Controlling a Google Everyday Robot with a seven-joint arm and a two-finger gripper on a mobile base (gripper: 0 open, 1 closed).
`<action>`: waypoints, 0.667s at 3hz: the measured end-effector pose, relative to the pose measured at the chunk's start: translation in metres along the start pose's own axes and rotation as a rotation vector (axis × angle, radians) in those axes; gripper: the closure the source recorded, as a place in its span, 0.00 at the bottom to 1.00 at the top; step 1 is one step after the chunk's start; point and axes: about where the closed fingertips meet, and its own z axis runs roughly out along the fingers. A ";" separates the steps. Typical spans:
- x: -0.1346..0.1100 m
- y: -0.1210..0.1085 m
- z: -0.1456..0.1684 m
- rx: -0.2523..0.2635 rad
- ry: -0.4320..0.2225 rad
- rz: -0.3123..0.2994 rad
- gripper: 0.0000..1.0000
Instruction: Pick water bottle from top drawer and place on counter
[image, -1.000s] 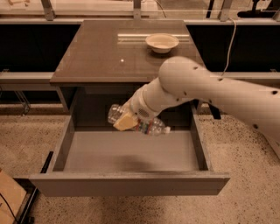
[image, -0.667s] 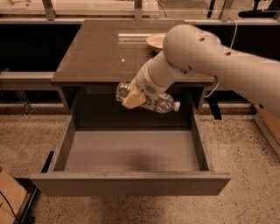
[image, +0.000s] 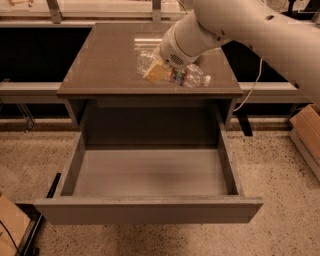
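Currently the gripper (image: 160, 71) is over the tabletop (image: 105, 55), just behind the front edge and slightly right of centre. It is clamped on the water bottle (image: 192, 77), with one tan finger pad (image: 156, 74) pressed against the clear body. The bottle lies roughly horizontal, white cap pointing toward the front-right corner, clear base toward the middle. I can't tell whether the bottle touches the surface or hangs just above it. The white arm (image: 240, 25) comes in from the back-right corner. The top drawer (image: 150, 210) is pulled out wide below the front edge, grey floor showing. A cardboard box (image: 307, 130) sits on the floor off the right edge.
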 end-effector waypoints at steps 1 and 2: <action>0.000 0.000 0.000 0.000 0.000 0.000 1.00; 0.002 0.005 0.008 0.024 -0.033 0.066 1.00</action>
